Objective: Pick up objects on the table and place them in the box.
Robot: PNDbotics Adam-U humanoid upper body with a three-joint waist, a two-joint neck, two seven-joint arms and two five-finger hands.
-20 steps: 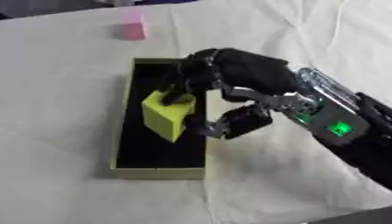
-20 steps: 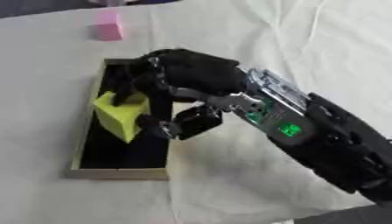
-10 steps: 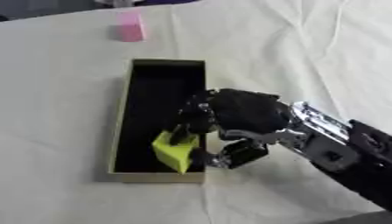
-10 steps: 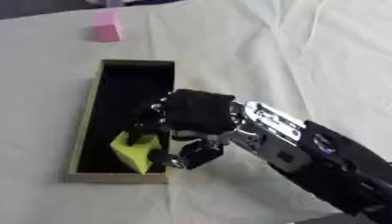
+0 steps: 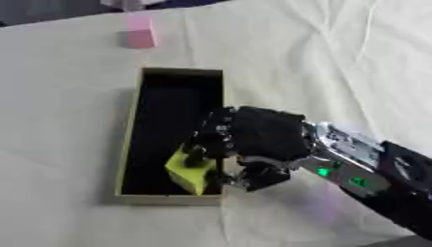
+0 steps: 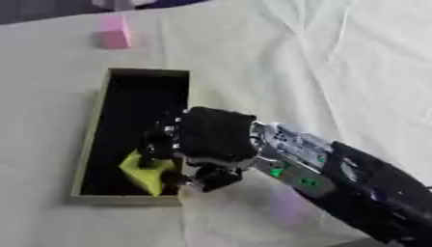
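down it has gone: the right hand [image 5: 257, 140] has carried the yellow-green foam block [image 5: 191, 169] from the middle of the long shallow box with its tan rim and black inside [image 5: 128, 144] to the box's near end over the last second, and it sits a touch lower and nearer the front wall than half a second ago. fingers [image 5: 211, 137] are curled over the top of the block and the thumb presses in from the near right side (so the block is pinched between them, not yet let go). the block sits tilted, one corner pointing toward the near right corner of the box, just beside the right wall; whether its underside touches the black floor i cannot tell. the black-and-silver forearm runs off to the lower right, with small green lights showing on it. the box lies lengthwise away from the camera on the cream cloth-covered bench [image 5: 337, 58], which is creased at the far right. well beyond the far end of the box, a small pink rectangular block [image 6: 112, 37] stands on the cloth, apart from everything else. the left hand shows in neither view.
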